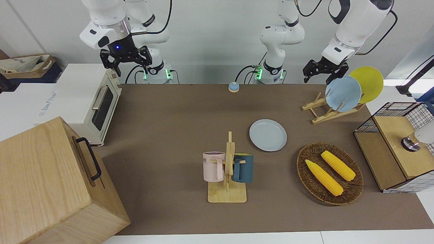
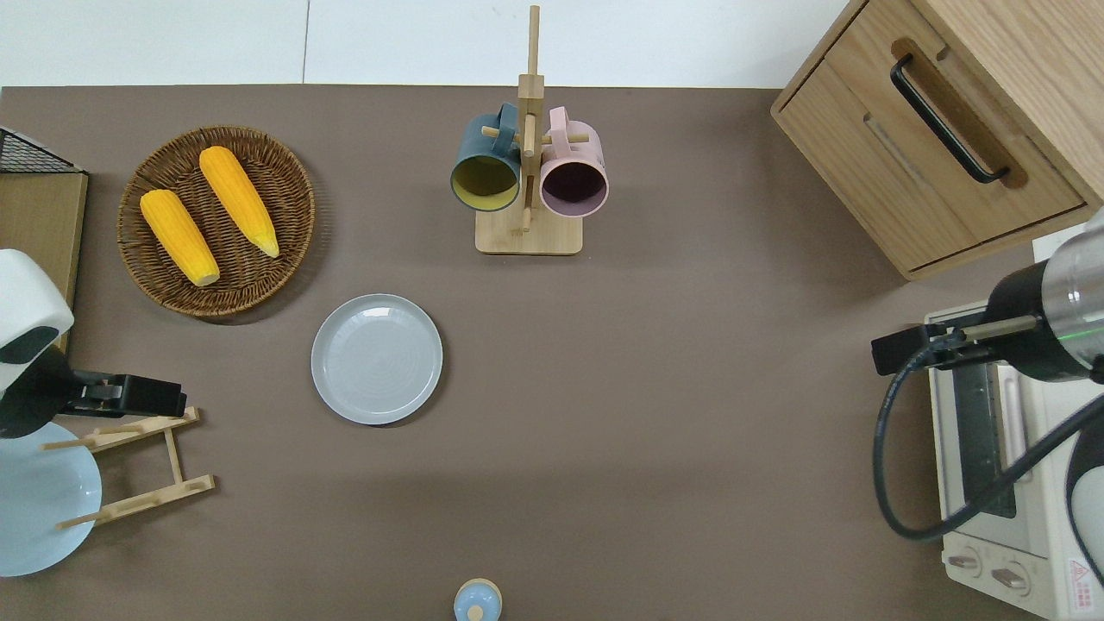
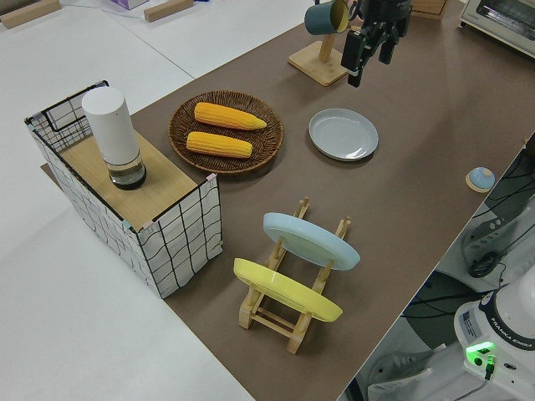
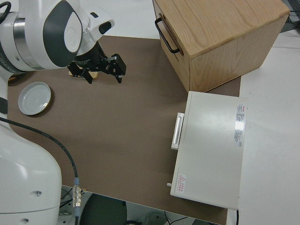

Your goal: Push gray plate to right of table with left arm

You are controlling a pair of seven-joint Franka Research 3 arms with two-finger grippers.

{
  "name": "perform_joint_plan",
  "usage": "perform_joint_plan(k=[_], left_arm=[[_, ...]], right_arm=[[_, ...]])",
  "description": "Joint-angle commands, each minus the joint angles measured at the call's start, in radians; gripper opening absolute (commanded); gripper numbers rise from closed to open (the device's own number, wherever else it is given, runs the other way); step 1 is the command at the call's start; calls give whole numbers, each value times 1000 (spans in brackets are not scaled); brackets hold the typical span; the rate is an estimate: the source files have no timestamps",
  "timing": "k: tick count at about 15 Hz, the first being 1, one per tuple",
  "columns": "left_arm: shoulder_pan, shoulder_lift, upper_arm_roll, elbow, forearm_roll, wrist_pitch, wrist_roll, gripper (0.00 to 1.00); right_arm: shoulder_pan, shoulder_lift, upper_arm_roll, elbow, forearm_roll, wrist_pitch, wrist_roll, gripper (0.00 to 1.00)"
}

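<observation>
The gray plate (image 1: 268, 135) lies flat on the brown table (image 1: 169, 135), near the middle; it also shows in the overhead view (image 2: 377, 359), the left side view (image 3: 343, 134) and the right side view (image 4: 34, 98). My left gripper (image 1: 317, 78) is open and empty, up in the air over the wooden plate rack (image 2: 129, 466), well apart from the gray plate. It also shows in the overhead view (image 2: 168, 398) and the left side view (image 3: 369, 60). My right gripper (image 1: 130, 70) is open and parked.
The rack holds a bluer plate (image 1: 343, 93) and a yellow plate (image 1: 368, 84). A wicker basket (image 1: 301, 169) with two corn cobs lies beside the gray plate. A mug stand (image 1: 230, 169), small bell (image 1: 233, 87), toaster oven (image 1: 91, 101), wooden cabinet (image 1: 51, 183) and wire crate (image 1: 390, 149) also stand here.
</observation>
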Motion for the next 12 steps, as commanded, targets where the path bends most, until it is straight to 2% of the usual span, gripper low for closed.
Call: perform_joint_plan(k=[1,12], left_arm=[[-3,7,7,8,-10,-41,-38,1000],[-12,7,2,1,-4,-46,-35,991]], right_arm=[[-20,-3,13,8,10,-15,1,983],[-20,-3,15,8,10,-15,1,983]])
